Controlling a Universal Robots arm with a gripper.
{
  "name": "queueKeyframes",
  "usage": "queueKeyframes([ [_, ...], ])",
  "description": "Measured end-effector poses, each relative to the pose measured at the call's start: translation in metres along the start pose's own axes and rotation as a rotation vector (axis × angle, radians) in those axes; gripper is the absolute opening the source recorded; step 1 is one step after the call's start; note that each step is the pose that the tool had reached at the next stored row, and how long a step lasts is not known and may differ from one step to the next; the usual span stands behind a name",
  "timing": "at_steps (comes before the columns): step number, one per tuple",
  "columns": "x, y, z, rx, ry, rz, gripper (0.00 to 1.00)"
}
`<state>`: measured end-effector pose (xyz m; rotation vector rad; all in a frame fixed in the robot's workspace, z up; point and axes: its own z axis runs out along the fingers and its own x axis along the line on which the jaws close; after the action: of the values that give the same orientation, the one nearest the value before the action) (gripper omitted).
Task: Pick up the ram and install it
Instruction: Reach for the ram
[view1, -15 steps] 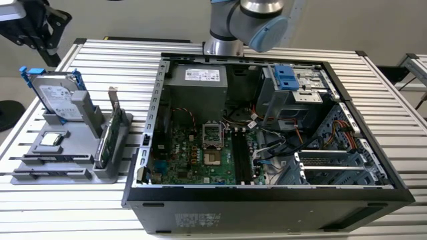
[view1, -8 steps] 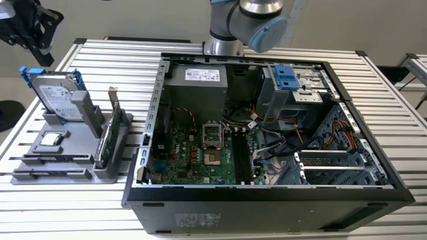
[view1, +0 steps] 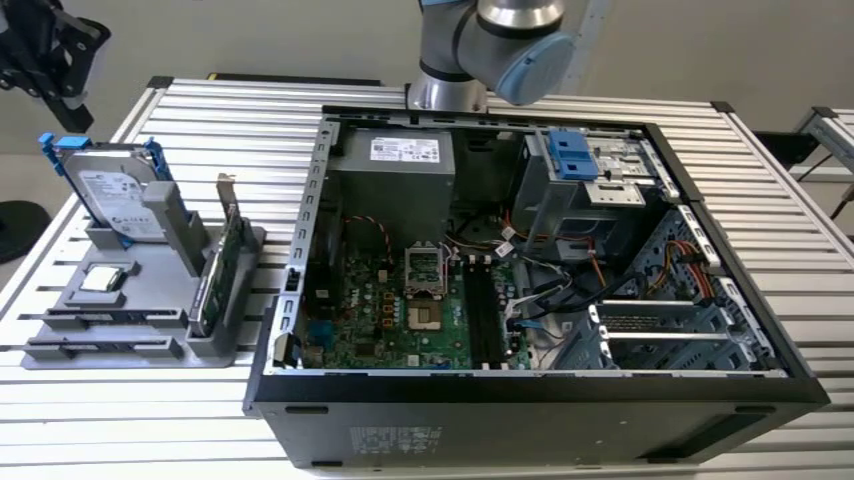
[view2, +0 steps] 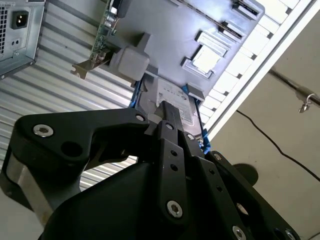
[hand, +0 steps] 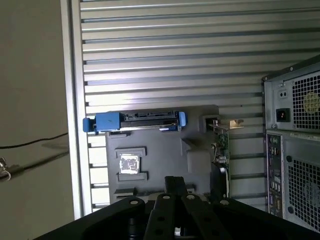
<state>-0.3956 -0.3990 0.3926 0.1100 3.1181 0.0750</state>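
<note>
End effector (view2: 168, 111) – apparently – above hard drive (view1: 118, 195).

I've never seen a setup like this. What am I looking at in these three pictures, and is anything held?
It is a robot arm at a slatted metal table. The exterior view, off the arm, shows an open computer case and a grey parts tray with a hard drive, an upright expansion card and narrow dark sticks, probably the ram. Both wrist views ride on the arm and look past its black gripper at that tray. Nothing seems held.
</note>
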Motion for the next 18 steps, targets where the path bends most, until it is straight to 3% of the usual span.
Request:
queueKeyframes([
  [12,0.0162,-0.0011,-0.0004,0.0000,0.0000,0.000,0.00],
  [18,0.0186,-0.0013,-0.0004,0.0000,-0.0001,0.000,0.00],
])
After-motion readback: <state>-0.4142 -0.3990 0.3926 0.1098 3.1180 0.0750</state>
